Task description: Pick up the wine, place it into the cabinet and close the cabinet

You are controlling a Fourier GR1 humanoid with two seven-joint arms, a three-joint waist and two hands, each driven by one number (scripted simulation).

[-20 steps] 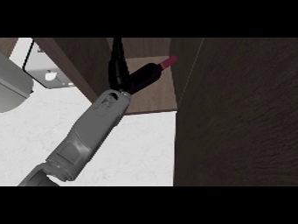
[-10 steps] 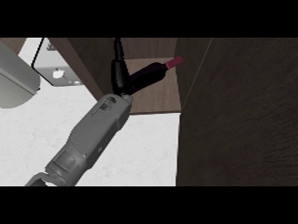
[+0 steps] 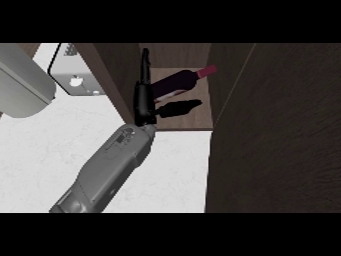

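Head view: a grey forearm rises from the lower left of the view toward the far middle, ending in a black hand at the mouth of a dark wooden cabinet. Which arm it is cannot be told for certain from this angle; it enters from the left part of the view. The hand stands edge-on, one finger stretched straight toward the far side along the cabinet's left wall, while its thumb juts to the right, pointing into the opening. Fingers and thumb are spread apart and hold nothing.

The wine lies inside the cabinet on its wooden shelf, on its side, dark body to the left and its red-capped neck pointing to the far right. It sits just right of the hand and just beyond the thumb; whether the hand touches the bottle's body cannot be made out, since both are dark.

The cabinet door fills the right side of the view as a wide dark brown panel, swung open toward the near side.

On the white counter, at the far left, stands a white box-like appliance. A large pale grey rounded shape crosses the left edge in front of it.
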